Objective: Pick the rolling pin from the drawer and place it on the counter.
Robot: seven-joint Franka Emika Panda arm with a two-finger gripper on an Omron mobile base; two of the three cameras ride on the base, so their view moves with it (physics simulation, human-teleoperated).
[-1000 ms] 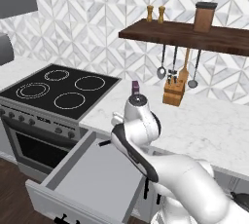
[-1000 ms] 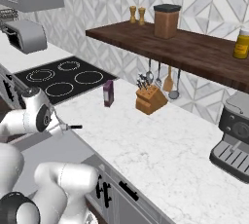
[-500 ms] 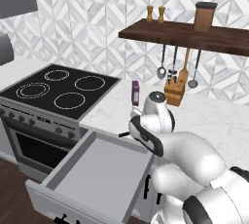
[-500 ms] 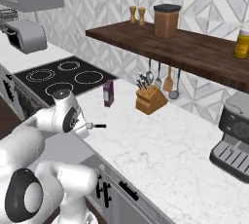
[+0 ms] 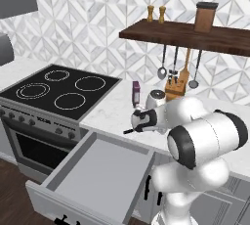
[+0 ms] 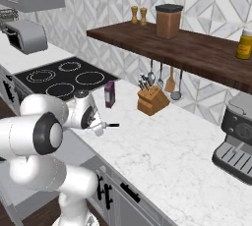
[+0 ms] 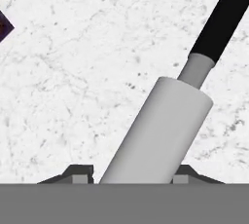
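Rolling pin (image 7: pixel 160 125) held over the counter (image 7: pixel 73 86), apparently about level.

Open marble ahead, clutter sitting toward the wall

The broad white marble counter (image 6: pixel 167 156) is lying bare rightward; a small purple carton (image 6: pixel 110 94) and wooden knife block (image 6: pixel 152 99) are standing near the backsplash.

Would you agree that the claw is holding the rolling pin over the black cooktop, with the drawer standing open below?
Not quite: the claw holds the rolling pin over the white marble counter, not the cooktop. The hand view shows veined marble behind the pin, and the left base view shows the cooktop off to the side. The drawer does stand open below.
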